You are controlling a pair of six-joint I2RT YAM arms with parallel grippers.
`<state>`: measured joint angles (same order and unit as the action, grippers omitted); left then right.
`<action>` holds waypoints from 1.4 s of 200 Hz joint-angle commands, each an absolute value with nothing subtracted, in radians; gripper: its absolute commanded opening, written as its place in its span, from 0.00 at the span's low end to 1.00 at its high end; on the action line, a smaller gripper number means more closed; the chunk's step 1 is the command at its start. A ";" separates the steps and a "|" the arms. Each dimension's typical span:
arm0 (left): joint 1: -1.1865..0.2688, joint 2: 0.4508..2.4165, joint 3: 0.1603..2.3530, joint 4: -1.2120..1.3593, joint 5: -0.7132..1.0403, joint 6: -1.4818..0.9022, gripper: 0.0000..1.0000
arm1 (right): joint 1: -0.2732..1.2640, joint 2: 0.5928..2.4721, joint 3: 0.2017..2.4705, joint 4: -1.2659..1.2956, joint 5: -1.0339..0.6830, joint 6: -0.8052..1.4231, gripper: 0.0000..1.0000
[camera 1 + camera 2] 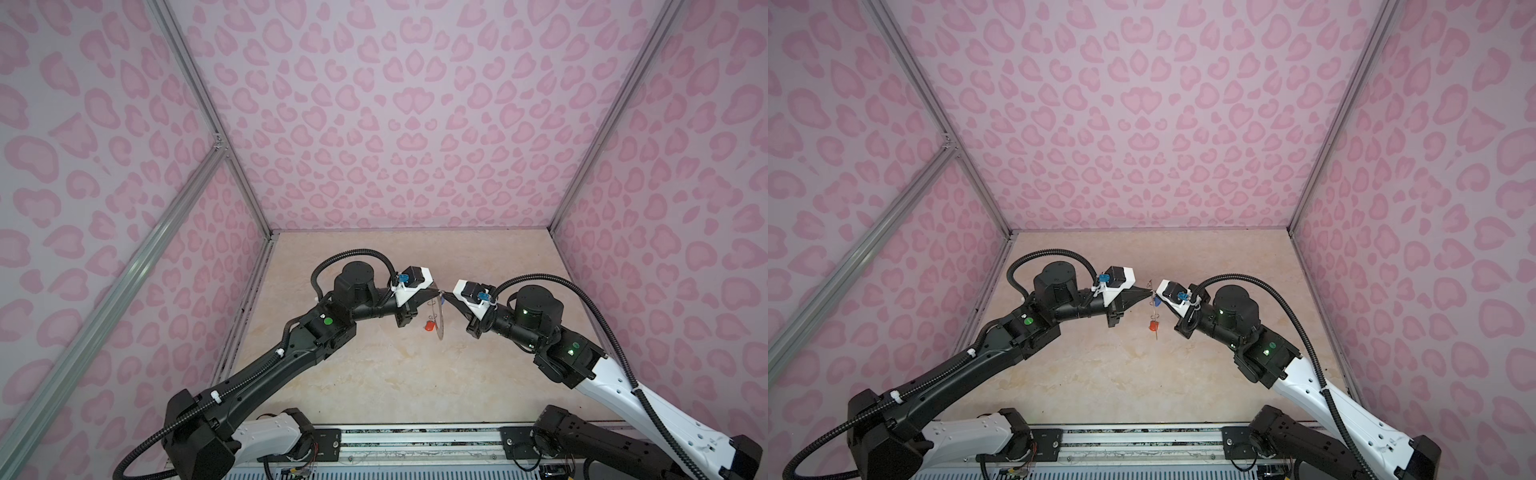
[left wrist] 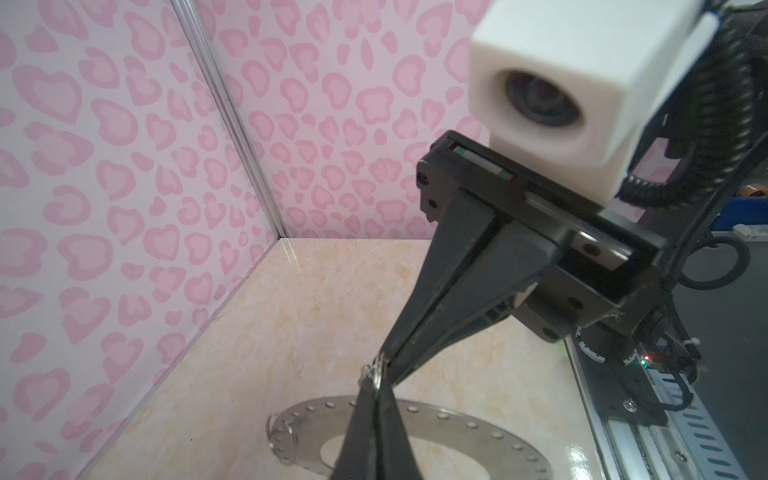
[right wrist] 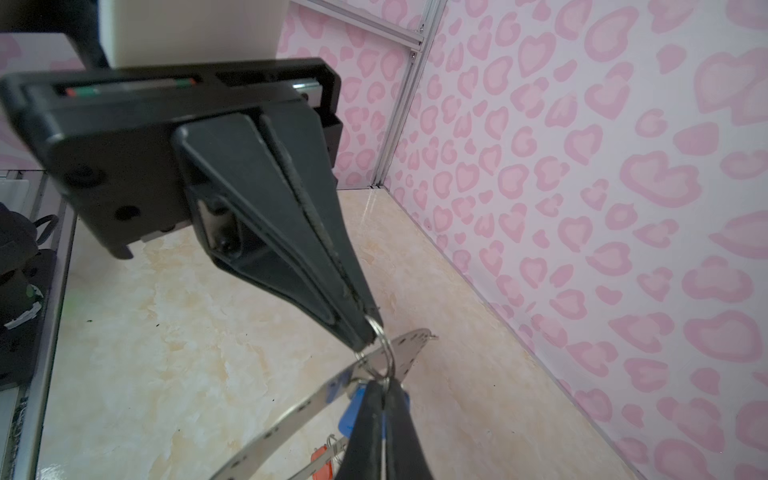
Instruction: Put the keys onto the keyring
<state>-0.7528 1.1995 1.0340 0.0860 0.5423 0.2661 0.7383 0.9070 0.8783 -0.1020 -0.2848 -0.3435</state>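
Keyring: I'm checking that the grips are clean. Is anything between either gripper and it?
Nothing visible does. The left gripper and right gripper, tips nearly meeting, are both shut directly on the wire loop at the rim of the keyring. The blue tag hangs right behind the right gripper's tips; whether it touches them is unclear.

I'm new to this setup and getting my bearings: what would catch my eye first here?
The left gripper and right gripper meet tip to tip over the middle of the table, both shut on one small wire loop. The grey keyring hangs below them with a red-tagged key dangling from it. Pink heart-print walls surround it all.
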 commanded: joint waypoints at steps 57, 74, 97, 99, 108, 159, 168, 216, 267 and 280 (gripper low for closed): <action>-0.754 1.187 1.006 0.267 0.474 0.229 0.03 | 0.735 0.958 0.925 -0.185 -0.315 -0.319 0.00; -0.755 1.190 0.993 0.301 0.462 0.213 0.03 | 0.738 0.962 0.926 -0.175 -0.323 -0.313 0.00; -0.758 1.196 0.971 0.352 0.451 0.189 0.03 | 0.742 0.971 0.937 -0.162 -0.330 -0.306 0.00; -0.759 1.198 0.968 0.357 0.451 0.188 0.03 | 0.742 0.972 0.938 -0.162 -0.331 -0.305 0.00; -0.760 1.199 0.960 0.373 0.451 0.180 0.03 | 0.744 0.975 0.941 -0.157 -0.334 -0.300 0.00; -0.747 1.182 0.942 0.371 0.535 0.218 0.03 | 0.722 0.912 0.932 -0.224 -0.300 -0.315 0.25; -0.740 1.180 0.942 0.368 0.578 0.224 0.03 | 0.700 0.893 0.922 -0.226 -0.355 -0.298 0.28; -0.720 1.174 0.944 0.346 0.713 0.253 0.03 | 0.665 0.866 0.939 -0.245 -0.453 -0.256 0.23; -0.710 1.157 0.945 0.324 0.792 0.282 0.03 | 0.649 0.914 0.968 -0.187 -0.604 -0.181 0.21; -0.709 1.151 0.943 0.319 0.800 0.288 0.03 | 0.650 0.910 0.962 -0.179 -0.606 -0.175 0.21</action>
<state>-0.7132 1.1667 0.9443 0.2852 0.7452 0.2638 0.6483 0.9096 0.9619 -0.2253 -0.5457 -0.2150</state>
